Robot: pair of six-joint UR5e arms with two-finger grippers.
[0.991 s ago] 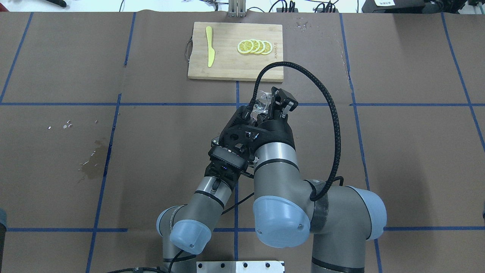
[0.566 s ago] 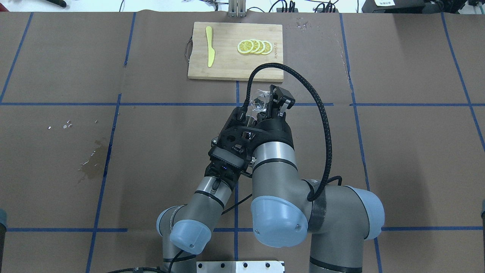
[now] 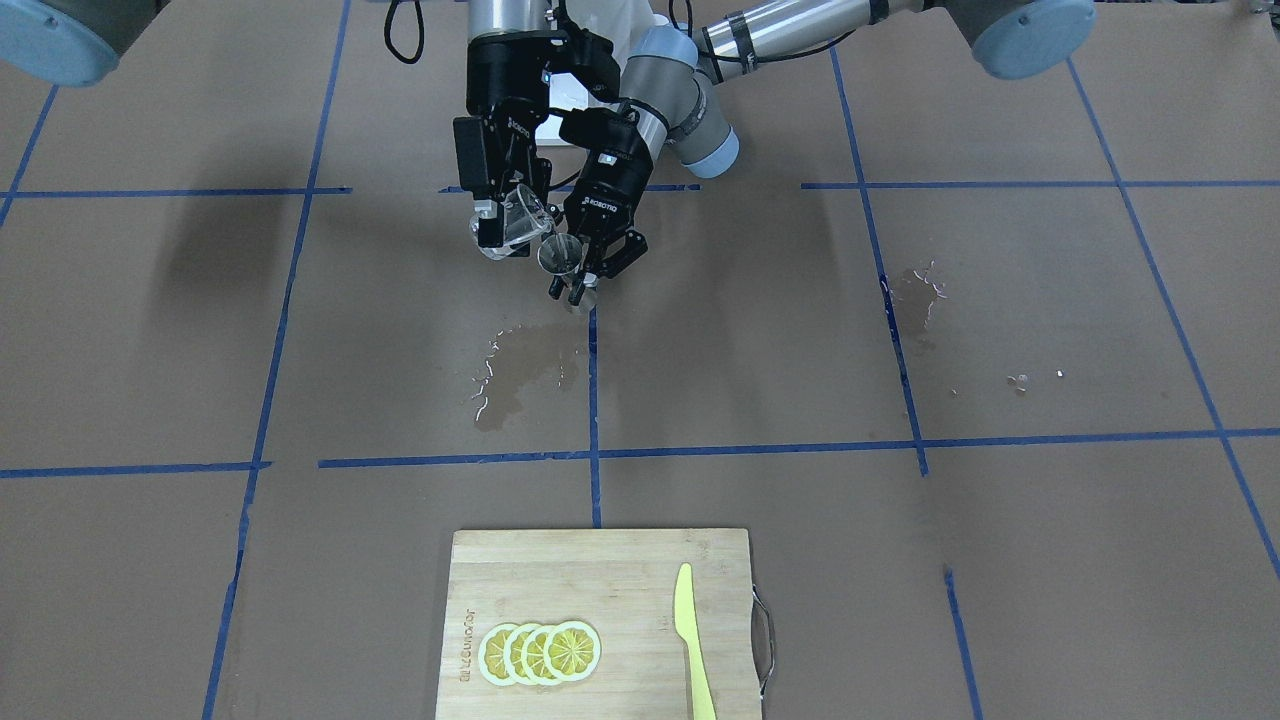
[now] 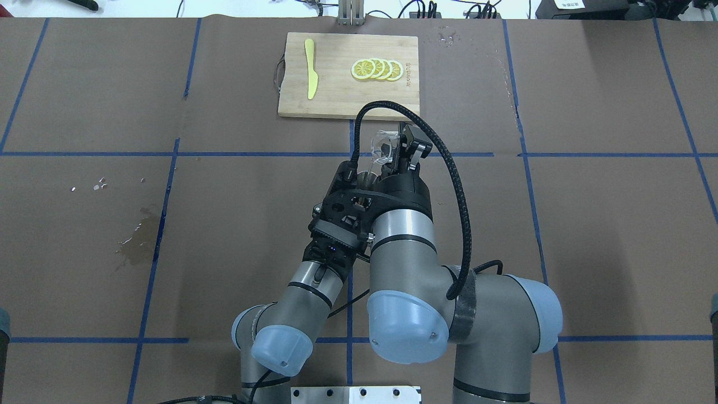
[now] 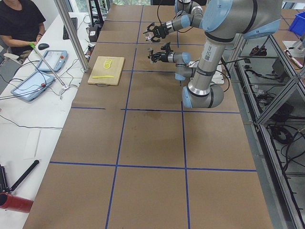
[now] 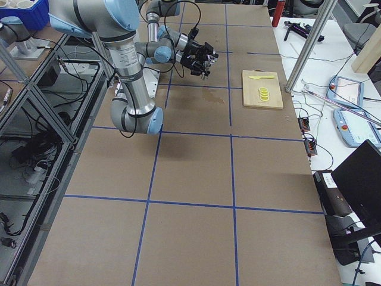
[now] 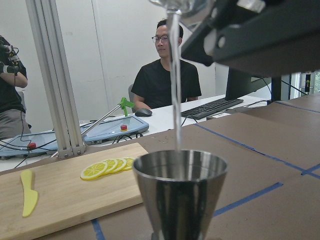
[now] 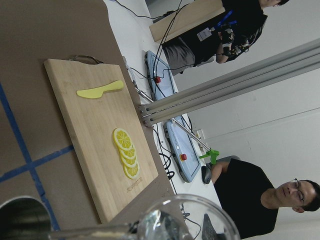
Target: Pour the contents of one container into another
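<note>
My right gripper (image 3: 508,222) is shut on the clear glass cup (image 3: 515,215), which is tipped toward the steel jigger (image 3: 560,256). My left gripper (image 3: 585,272) is shut on the jigger and holds it upright above the table. In the left wrist view a thin stream of water (image 7: 175,75) falls from the cup's rim (image 7: 180,4) into the jigger's top cone (image 7: 180,187). From overhead the cup (image 4: 381,147) shows just ahead of the right wrist, and the jigger (image 4: 367,178) is mostly hidden between the two hands. The right wrist view catches the cup's rim (image 8: 185,220) and the jigger's edge (image 8: 20,217).
A wooden cutting board (image 4: 336,95) at the far middle carries lemon slices (image 4: 377,69) and a yellow knife (image 4: 310,68). A wet patch (image 3: 520,375) lies below the grippers, another wet patch (image 4: 134,247) on the robot's left. People sit beyond the table's far edge.
The right gripper has swung left toward the jigger and tipped the cup further over. Its cable loop followed leftward. The left arm has held still.
</note>
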